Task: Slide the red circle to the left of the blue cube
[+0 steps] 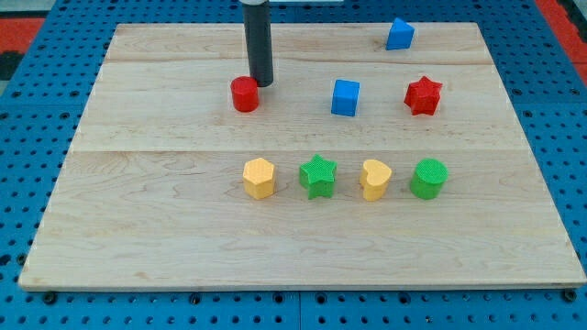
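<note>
My tip (262, 82) is down on the wooden board (165, 220), sitting just beyond and slightly to the right of the red circle (245, 93), close enough that it looks to be touching the block's far right edge, though I cannot be sure of contact. There is nothing to clench or release on me; I end in a bare rod that grasps nothing and only pushes. The red circle lies in the far half of the board, left of centre, and the blue cube (345, 97) is well apart from it on the right, at nearly the same depth. That is the relation that matters: the circle sits on the cube's left side and roughly level with it, so I judge the task to be close to finished or finished. Since the circle lies toward the near left from my tip, any further push from here would drive it nearer and farther left, away from the cube. If it should sit closer to the cube, I would have to go round to the circle's left side and nudge it rightward. Elsewhere, a red star (423, 95) lies right of the cube, a second blue block (398, 34) near the far edge, and a nearer row holds a yellow block (260, 178), green star (318, 176), yellow heart (374, 179) and green cylinder (428, 179).
</note>
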Controlling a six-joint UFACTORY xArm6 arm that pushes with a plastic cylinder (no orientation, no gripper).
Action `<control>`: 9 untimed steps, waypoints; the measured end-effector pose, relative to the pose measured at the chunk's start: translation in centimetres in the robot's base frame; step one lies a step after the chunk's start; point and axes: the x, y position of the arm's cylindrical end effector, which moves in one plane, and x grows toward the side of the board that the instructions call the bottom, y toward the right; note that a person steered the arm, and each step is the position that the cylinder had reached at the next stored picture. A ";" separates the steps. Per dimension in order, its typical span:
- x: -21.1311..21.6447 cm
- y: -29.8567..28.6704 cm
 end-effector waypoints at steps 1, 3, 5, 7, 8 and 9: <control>-2.9 -1.4; 0.0 -8.0; 1.6 -6.5; 2.9 0.4; 6.2 -2.0; 8.0 0.6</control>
